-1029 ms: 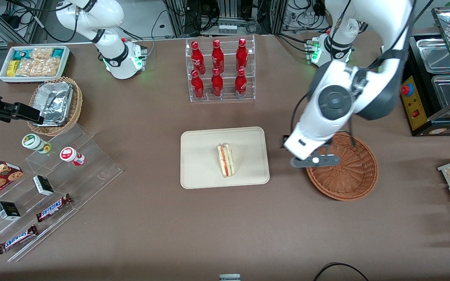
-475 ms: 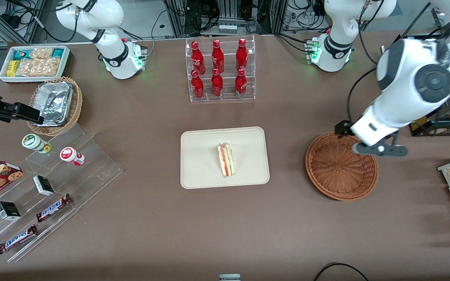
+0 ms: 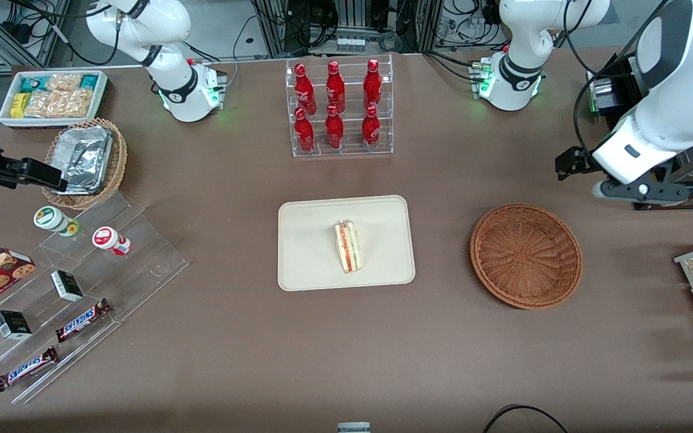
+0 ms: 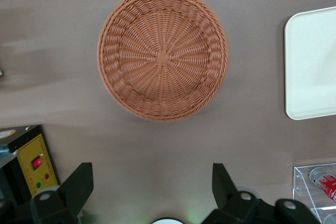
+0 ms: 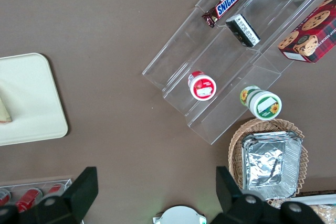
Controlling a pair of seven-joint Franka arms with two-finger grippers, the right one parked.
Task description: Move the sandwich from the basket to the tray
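Observation:
The sandwich [image 3: 347, 246], a pale wedge with red, orange and green layers, lies on the cream tray [image 3: 310, 240] at the table's middle. Beside the tray, toward the working arm's end, sits the reddish-brown wicker basket [image 3: 526, 255] with nothing in it. My gripper [image 3: 638, 191] hangs above the table, farther from the front camera than the basket and toward the working arm's end. In the left wrist view the gripper [image 4: 152, 182] is open with nothing between its black fingers [image 4: 79, 184]. That view also shows the hollow basket [image 4: 164, 56] and a corner of the tray [image 4: 312, 61].
A clear rack of red bottles [image 3: 339, 108] stands farther back than the tray. A black appliance with a red button [image 3: 640, 157] sits close to my gripper. A tan basket with foil container [image 3: 85, 159], a white snack bin [image 3: 52, 96] and acrylic steps [image 3: 76, 282] lie toward the parked arm's end.
My arm has swung off the basket toward the working arm's end and farther from the front camera. The sandwich has stayed on the tray.

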